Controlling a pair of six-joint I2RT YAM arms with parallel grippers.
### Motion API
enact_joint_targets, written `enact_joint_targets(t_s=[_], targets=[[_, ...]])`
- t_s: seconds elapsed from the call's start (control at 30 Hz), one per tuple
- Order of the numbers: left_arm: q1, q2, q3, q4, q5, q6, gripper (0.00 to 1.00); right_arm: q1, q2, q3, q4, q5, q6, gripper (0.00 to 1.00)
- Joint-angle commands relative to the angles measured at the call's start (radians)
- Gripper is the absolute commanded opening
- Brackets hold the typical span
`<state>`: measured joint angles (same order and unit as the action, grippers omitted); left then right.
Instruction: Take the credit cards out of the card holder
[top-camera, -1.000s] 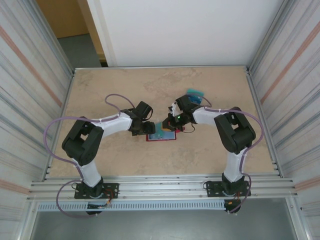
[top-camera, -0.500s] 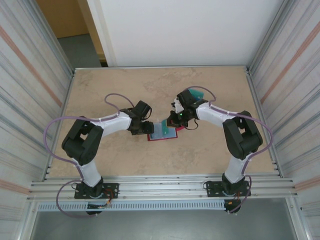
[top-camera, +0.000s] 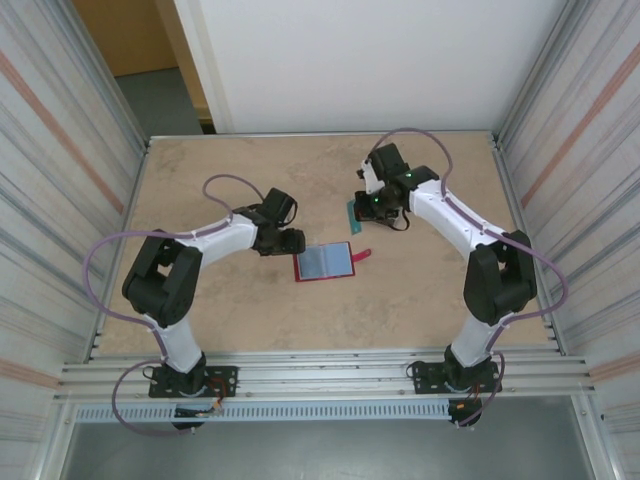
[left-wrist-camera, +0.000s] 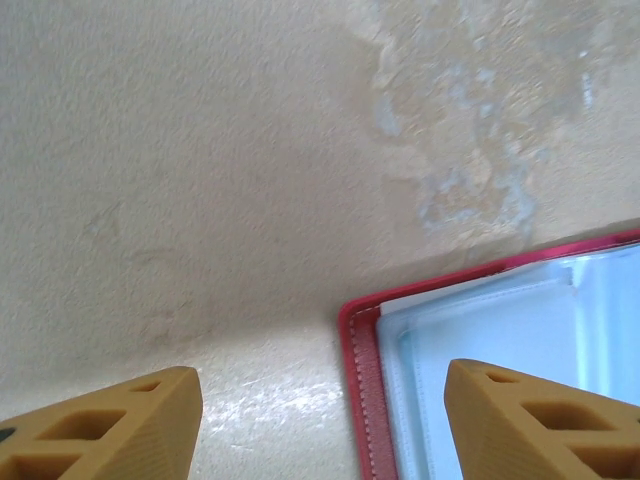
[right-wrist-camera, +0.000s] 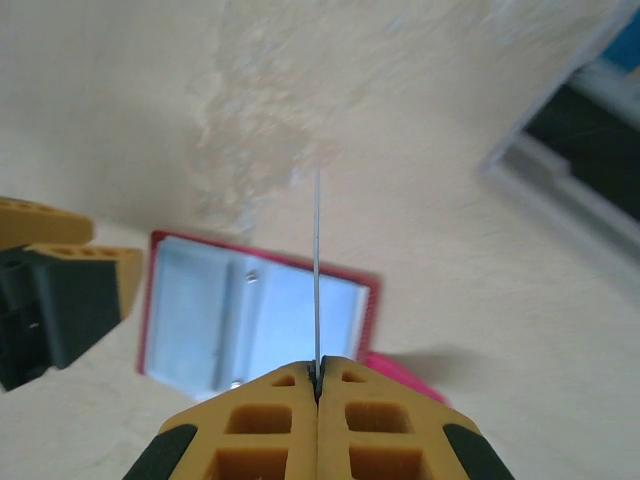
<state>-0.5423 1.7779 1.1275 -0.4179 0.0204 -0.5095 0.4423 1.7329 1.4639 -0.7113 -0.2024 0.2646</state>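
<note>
Small thin teal plastic credit card (right-wrist-camera: 317, 262) pinched edge-on in right claw (right-wrist-camera: 317, 372); small red booklet-like card holder (top-camera: 325, 263) lying open on mottled beige counter (top-camera: 220, 180).

Right claw shut tight on card's near edge, held above counter beyond holder, toward far right, well apart from it. Holder flat near counter's middle, pale blue-grey see-through pockets (right-wrist-camera: 250, 305) facing up, thin red closure strap (top-camera: 361, 254) poking out at right side. At holder's red left corner, left claw (left-wrist-camera: 320, 425) spread fairly wide, gripping nothing, 2 orange fingers (left-wrist-camera: 100, 430) straddling that corner: 1 above bare counter, 1 above a pocket; contact with holder impossible to tell. Any print on card or holder too small to read.
</note>
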Motion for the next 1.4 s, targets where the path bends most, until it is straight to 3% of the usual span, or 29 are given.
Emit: enact_joint_targets(t_s=[0.0, 0.27, 0.33, 0.37, 0.87, 1.37], targets=[[0.003, 0.009, 0.028, -0.010, -0.012, 0.037, 0.67, -0.008, 0.001, 0.076, -0.084, 0.151, -0.161, 0.00], [0.007, -0.104, -0.018, -0.007, -0.022, 0.016, 0.80, -0.017, 0.036, 0.140, -0.064, 0.371, -0.473, 0.00], [0.009, -0.139, -0.038, -0.007, -0.024, 0.006, 0.97, -0.035, 0.058, 0.157, -0.063, 0.409, -0.541, 0.00], [0.010, -0.154, -0.045, -0.005, -0.024, 0.002, 0.99, -0.045, 0.066, 0.166, -0.064, 0.417, -0.569, 0.00], [0.016, -0.334, -0.145, 0.001, -0.132, -0.024, 0.99, -0.238, 0.174, 0.266, -0.063, 0.267, -0.928, 0.00], [0.016, -0.333, -0.160, 0.003, -0.134, -0.054, 0.99, -0.231, 0.283, 0.351, -0.114, 0.192, -1.009, 0.00]])
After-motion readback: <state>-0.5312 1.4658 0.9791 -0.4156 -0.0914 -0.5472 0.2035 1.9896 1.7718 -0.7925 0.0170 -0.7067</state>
